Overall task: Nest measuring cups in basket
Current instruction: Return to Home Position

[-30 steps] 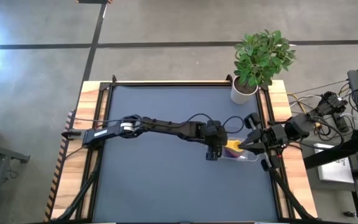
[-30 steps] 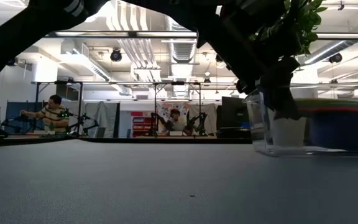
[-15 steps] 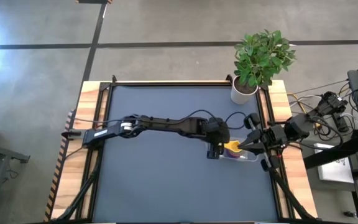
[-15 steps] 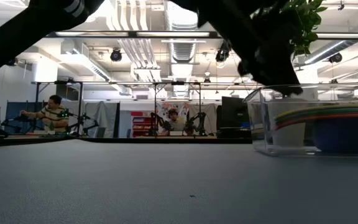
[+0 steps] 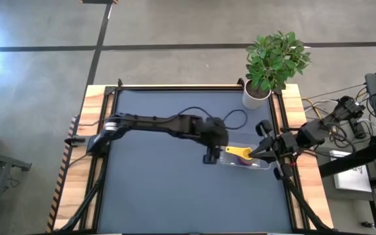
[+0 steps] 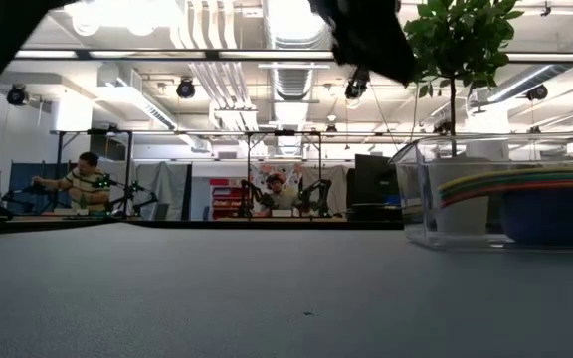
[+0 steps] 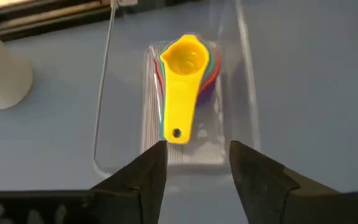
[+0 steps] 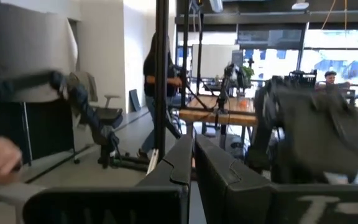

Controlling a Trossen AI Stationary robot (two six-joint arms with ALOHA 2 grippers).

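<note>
Left end effector (image 5: 211,156) hangs over the table (image 5: 149,189) just left of the basket (image 5: 243,164), spread open and empty. Measuring cups (image 7: 182,81) lie nested inside the basket: one stack, yellow on top, with green, red and purple rims peeking out; full count hidden. One basket. Right end effector (image 5: 261,151) hovers high above the basket, pointing level, pressed together. Nesting looks done; the step is the retreat. Next: left arm pulls back home, clear of the basket wall.

Nested measuring cups (image 7: 211,78) mostly hidden beneath the yellow cup (image 7: 182,87)
</note>
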